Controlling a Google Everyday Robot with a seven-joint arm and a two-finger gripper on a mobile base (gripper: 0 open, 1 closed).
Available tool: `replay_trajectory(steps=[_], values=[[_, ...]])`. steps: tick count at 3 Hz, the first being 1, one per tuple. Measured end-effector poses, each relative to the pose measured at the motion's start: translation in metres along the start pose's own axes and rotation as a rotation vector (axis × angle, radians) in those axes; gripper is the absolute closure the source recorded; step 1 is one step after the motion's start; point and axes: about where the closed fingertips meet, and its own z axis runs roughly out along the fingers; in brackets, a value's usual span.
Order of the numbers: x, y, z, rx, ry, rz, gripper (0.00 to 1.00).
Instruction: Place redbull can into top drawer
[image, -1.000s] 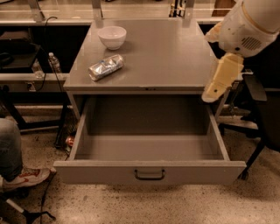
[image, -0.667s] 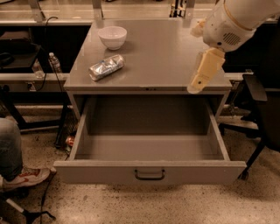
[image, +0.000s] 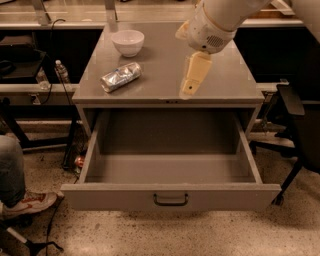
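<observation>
The redbull can (image: 120, 77), a slim silver can with bluish patches, lies on its side on the left part of the grey cabinet top (image: 220, 75), in front of a white bowl (image: 128, 42). The top drawer (image: 170, 195) is pulled wide open below, and nothing lies inside it. My gripper (image: 188, 90) hangs from the white arm over the middle of the cabinet top near its front edge, to the right of the can and apart from it.
A black chair (image: 295, 125) stands at the right of the cabinet. A person's leg and shoe (image: 25, 200) are at the lower left. A clear plastic bottle (image: 61, 70) stands on the left shelf. A small reddish can (image: 79, 161) lies on the floor by the drawer's left side.
The arm and gripper have swung left, from beyond the cabinet's right edge to over the middle of the top, nearer the can. The can, bowl and drawer have not moved.
</observation>
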Motion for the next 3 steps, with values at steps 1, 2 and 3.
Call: replay_trajectory(steps=[1, 2, 3], values=[[-0.025, -0.013, 0.030, -0.047, -0.018, -0.073, 0.00], [-0.025, -0.013, 0.030, -0.047, -0.018, -0.073, 0.00], [-0.031, -0.019, 0.050, -0.057, 0.028, -0.119, 0.00]])
